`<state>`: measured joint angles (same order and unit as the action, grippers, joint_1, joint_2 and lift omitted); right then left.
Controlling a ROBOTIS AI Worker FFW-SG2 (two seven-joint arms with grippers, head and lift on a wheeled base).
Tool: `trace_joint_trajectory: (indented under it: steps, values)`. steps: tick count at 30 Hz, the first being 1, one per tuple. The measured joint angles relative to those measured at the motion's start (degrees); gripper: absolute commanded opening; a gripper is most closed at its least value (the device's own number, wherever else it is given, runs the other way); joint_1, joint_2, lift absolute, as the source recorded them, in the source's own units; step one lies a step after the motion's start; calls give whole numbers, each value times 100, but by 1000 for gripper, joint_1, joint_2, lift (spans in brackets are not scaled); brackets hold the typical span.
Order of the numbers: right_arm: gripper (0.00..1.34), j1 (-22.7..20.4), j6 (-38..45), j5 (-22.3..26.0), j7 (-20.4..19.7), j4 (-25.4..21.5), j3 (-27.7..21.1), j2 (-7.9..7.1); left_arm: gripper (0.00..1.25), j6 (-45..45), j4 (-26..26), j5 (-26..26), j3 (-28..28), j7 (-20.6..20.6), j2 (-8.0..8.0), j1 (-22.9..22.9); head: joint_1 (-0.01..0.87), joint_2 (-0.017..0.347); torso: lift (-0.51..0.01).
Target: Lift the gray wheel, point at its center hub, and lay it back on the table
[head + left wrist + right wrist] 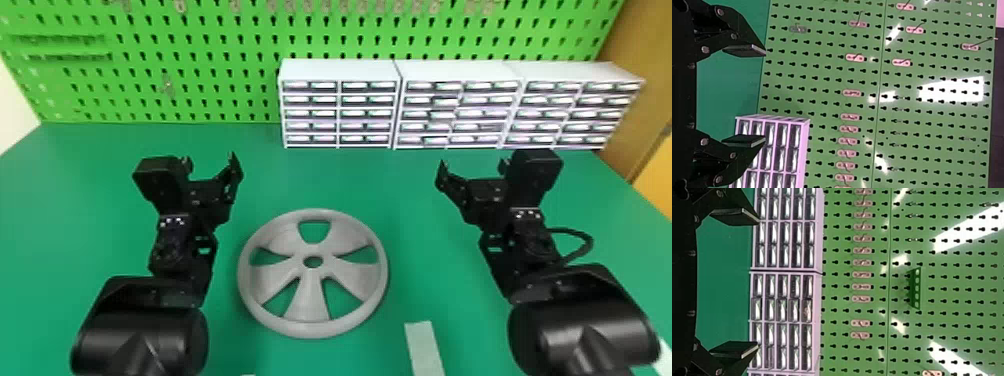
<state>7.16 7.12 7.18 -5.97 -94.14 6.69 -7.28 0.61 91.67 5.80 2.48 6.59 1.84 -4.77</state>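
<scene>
Your gray wheel [307,300] lies flat on the table [340,180], between your left gripper [212,165] and right gripper [472,170], touching neither, and both your pairs of jaws are spread apart with nothing in them, facing the green pegboard [210,90].

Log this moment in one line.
gray wheel: flat on table | left hand: open, empty | right hand: open, empty | wheel contact: none

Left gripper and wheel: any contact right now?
Apart. The head view shows it: the left gripper, fingers open, is off to the wheel's left and farther forward, with green table showing between them.
</scene>
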Motion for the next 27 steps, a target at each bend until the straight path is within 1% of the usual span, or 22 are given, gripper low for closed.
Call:
trace_joint_trajectory:
  steps: [21,27]
  values:
    - [1155,36,4,78,0,49,95,-17,772,0,18,10,-18,0,0,12,692,48,-96]
    - [1155,94,116,90,0,51,157,-29,772,0,18,10,-20,0,0,21,692,48,-96]
